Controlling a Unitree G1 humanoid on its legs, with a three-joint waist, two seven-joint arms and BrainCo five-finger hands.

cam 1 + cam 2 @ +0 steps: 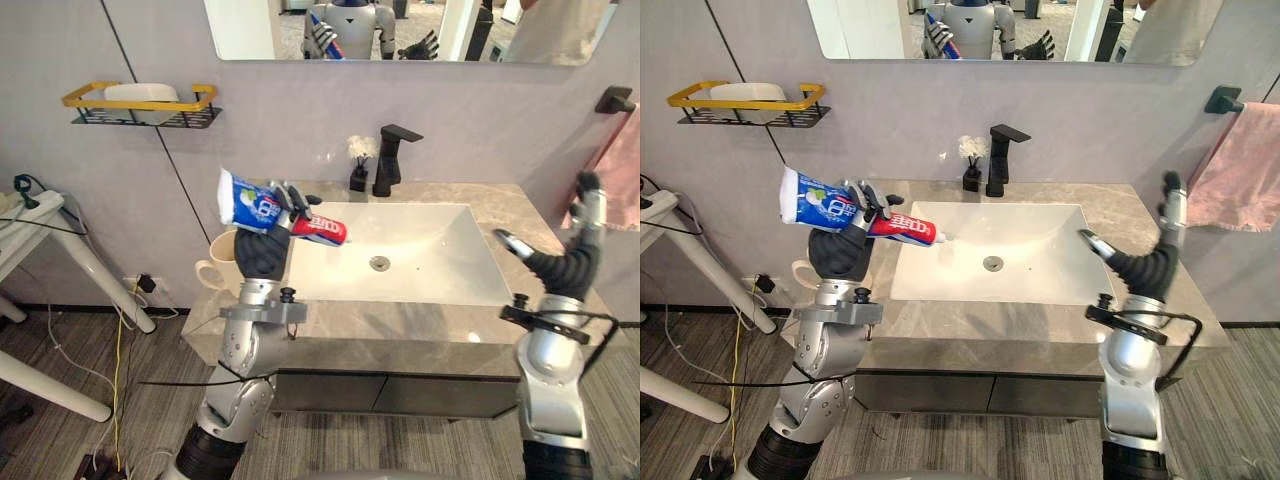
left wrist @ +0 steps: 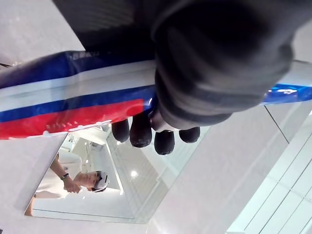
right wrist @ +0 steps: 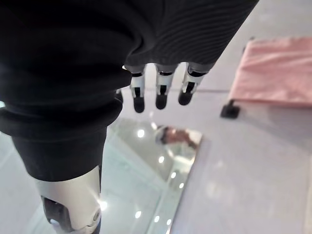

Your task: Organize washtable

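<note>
While the left hand [image 1: 283, 208] grips the toothpaste [image 1: 248, 203] crosswise, raised above the mug [image 1: 216, 264] at the counter's [image 1: 400, 325] left end, the right hand [image 1: 588, 205] hovers open and empty beside the sink [image 1: 430, 250]. This looks like the carrying step. Next, the tube likely needs tipping upright and lowering into the mug.

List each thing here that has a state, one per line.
toothpaste tube: lifted off the counter, roughly level
left hand: shut on the toothpaste tube
right hand: open, raised, holding nothing
mug: upright at the counter's left end
faucet: no water running
sink: empty
towel: hanging at the wall on the right
</note>
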